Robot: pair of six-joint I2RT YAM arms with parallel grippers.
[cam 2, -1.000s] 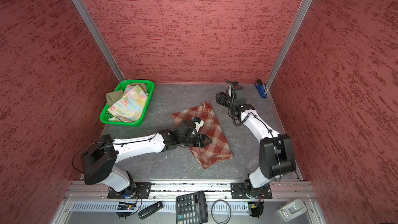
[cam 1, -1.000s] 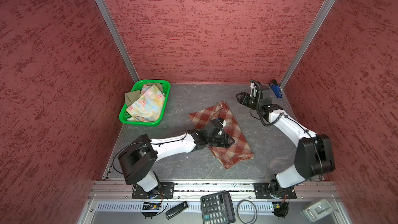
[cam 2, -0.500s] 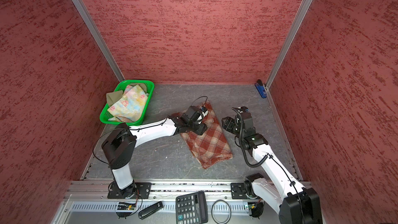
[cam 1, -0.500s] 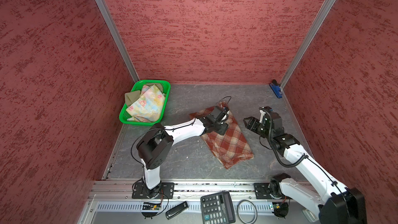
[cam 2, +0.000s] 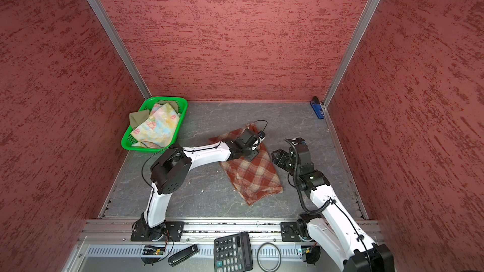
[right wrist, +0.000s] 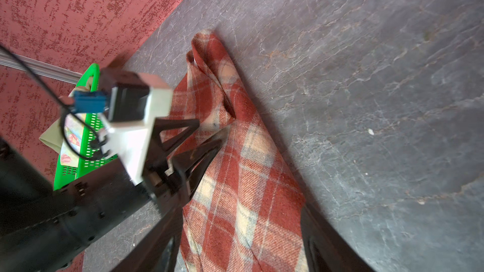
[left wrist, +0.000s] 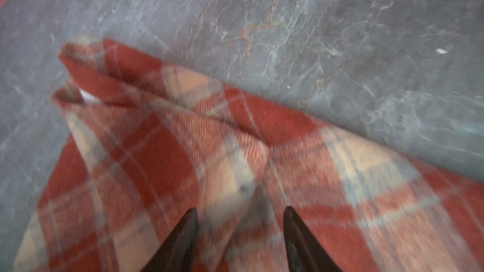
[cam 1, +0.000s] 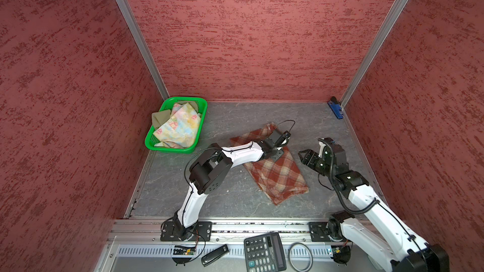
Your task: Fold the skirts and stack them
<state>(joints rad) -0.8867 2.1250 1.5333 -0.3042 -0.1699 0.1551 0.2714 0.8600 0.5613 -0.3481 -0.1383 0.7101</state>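
Observation:
The red-brown and cream plaid skirt (cam 1: 277,176) (cam 2: 251,176) lies on the grey floor in a long, folded shape. My left gripper (cam 1: 277,154) (cam 2: 252,153) (left wrist: 240,209) moves just above its far half. Its jaws stand apart with a raised fold of plaid (left wrist: 235,179) between them. My right gripper (cam 1: 305,156) (cam 2: 279,156) (right wrist: 241,252) hovers open just right of the skirt, pointing toward it and holding nothing. The floral skirt (cam 1: 180,126) (cam 2: 157,124) and the olive skirt (cam 1: 159,119) (cam 2: 137,117) lie crumpled in the green basket (cam 1: 167,149) (cam 2: 142,147).
The basket stands in the far left corner against the red wall. A blue stapler (cam 1: 336,109) lies in the far right corner. A calculator (cam 1: 264,252), a black ring (cam 1: 300,256) and a small black device (cam 1: 214,251) rest on the front ledge.
The right arm has swung from the back of the floor to the skirt's right side. The left gripper has moved up to the skirt's far half, and its jaws have narrowed.

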